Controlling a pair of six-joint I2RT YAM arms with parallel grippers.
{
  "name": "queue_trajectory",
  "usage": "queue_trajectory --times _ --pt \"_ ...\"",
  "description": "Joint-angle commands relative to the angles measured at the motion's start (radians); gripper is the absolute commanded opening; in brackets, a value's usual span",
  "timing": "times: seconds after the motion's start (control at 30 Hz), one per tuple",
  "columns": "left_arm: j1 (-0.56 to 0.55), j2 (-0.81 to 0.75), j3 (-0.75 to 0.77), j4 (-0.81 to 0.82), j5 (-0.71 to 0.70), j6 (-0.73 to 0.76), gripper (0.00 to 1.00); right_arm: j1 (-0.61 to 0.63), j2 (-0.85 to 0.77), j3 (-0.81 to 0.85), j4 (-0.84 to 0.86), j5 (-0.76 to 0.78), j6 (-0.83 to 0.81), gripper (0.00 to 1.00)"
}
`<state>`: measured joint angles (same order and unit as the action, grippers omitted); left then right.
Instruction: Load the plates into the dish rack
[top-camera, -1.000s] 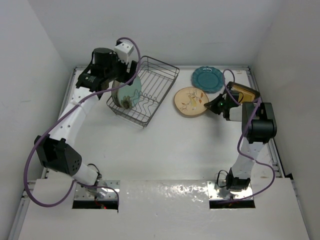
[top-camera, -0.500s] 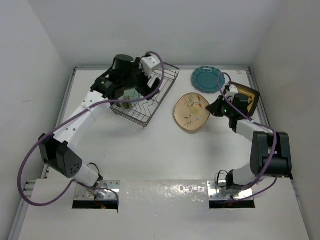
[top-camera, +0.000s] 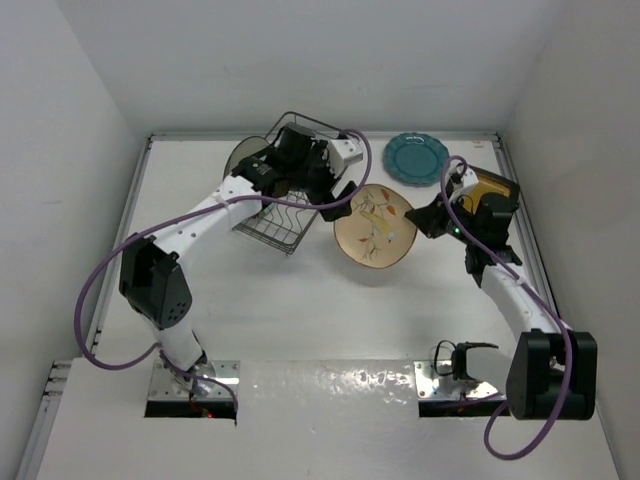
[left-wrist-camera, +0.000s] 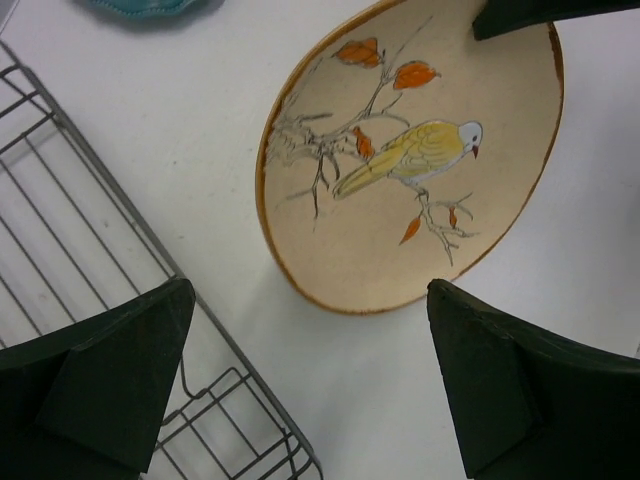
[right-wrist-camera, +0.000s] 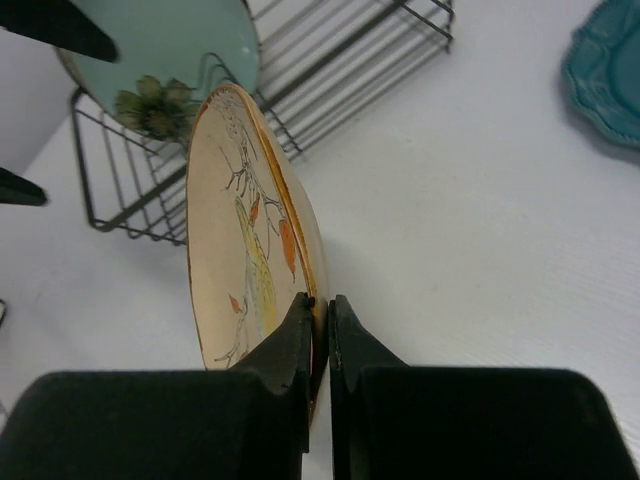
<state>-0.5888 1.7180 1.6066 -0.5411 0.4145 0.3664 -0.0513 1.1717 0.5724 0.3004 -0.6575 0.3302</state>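
My right gripper (top-camera: 422, 215) is shut on the rim of the cream floral plate (top-camera: 375, 225) and holds it tilted on edge above the table, right of the dish rack (top-camera: 280, 225). The right wrist view shows the fingers pinching the rim (right-wrist-camera: 320, 310). My left gripper (top-camera: 335, 192) is open and empty, reaching across the rack toward that plate (left-wrist-camera: 410, 160), with its jaws wide apart (left-wrist-camera: 315, 400) over the rack's corner (left-wrist-camera: 107, 182). A pale aqua plate (right-wrist-camera: 160, 50) stands in the rack (right-wrist-camera: 350, 50). The scalloped teal plate (top-camera: 415, 157) lies flat at the back. The amber square plate (top-camera: 495, 185) lies partly behind the right arm.
White walls close the table in at the back and on both sides. The left arm covers much of the rack in the top view. The teal plate's edge also shows in the right wrist view (right-wrist-camera: 610, 70).
The left arm swung right from the rack's left end across it, toward the cream plate. The right gripper raised the cream plate onto its edge and carried it slightly left.
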Motion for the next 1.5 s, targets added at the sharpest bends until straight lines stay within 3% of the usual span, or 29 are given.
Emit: queue_trajectory --times 0.0,0.27,0.5,0.53,0.57,0.63,0.67,0.73,0.77,0.9,1.03,1.1,1.13,1.23,1.47 --pt "-0.005 -0.018 0.059 0.056 0.083 0.016 0.99 0.024 -0.076 0.063 0.143 -0.113 0.069 0.0" --pt "-0.008 0.064 0.118 0.087 0.04 -0.018 0.99 0.036 -0.099 0.087 0.252 -0.208 0.187 0.0" --pt "-0.008 0.068 0.076 0.11 0.063 -0.02 0.94 0.036 -0.093 0.064 0.396 -0.248 0.285 0.0" --pt "-0.006 0.071 0.076 0.109 0.069 -0.021 0.9 0.036 -0.089 0.063 0.411 -0.249 0.296 0.0" --pt "-0.006 0.074 0.078 0.101 0.078 -0.024 0.75 0.036 -0.087 0.063 0.417 -0.249 0.297 0.0" --pt "-0.008 0.078 0.082 0.076 0.13 -0.032 0.6 0.036 -0.081 0.064 0.416 -0.249 0.296 0.0" --pt "-0.006 0.077 0.082 0.07 0.171 -0.037 0.42 0.036 -0.08 0.064 0.417 -0.249 0.296 0.0" --pt "-0.006 0.068 0.079 0.053 0.205 -0.05 0.2 0.036 -0.076 0.063 0.419 -0.249 0.294 0.0" --pt "-0.006 0.062 0.078 0.052 0.22 -0.067 0.03 0.036 -0.073 0.063 0.416 -0.246 0.294 0.0" --pt "-0.006 0.012 0.037 0.07 0.233 -0.121 0.0 0.036 -0.055 0.061 0.407 -0.243 0.29 0.0" --pt "-0.005 -0.069 -0.037 0.162 0.153 -0.219 0.0 0.036 -0.031 0.053 0.349 -0.212 0.268 0.0" --pt "-0.006 -0.081 -0.045 0.168 0.075 -0.266 0.0 0.036 -0.014 0.081 0.205 -0.145 0.215 0.16" --pt "-0.005 -0.09 -0.045 0.168 0.046 -0.279 0.0 0.036 0.006 0.121 0.127 -0.108 0.149 0.39" --pt "-0.006 -0.106 -0.05 0.173 -0.045 -0.323 0.0 0.036 0.032 0.175 -0.096 0.034 0.061 0.67" --pt "0.02 -0.143 -0.013 0.17 -0.288 -0.33 0.0 0.036 -0.02 0.141 -0.119 0.212 0.067 0.77"
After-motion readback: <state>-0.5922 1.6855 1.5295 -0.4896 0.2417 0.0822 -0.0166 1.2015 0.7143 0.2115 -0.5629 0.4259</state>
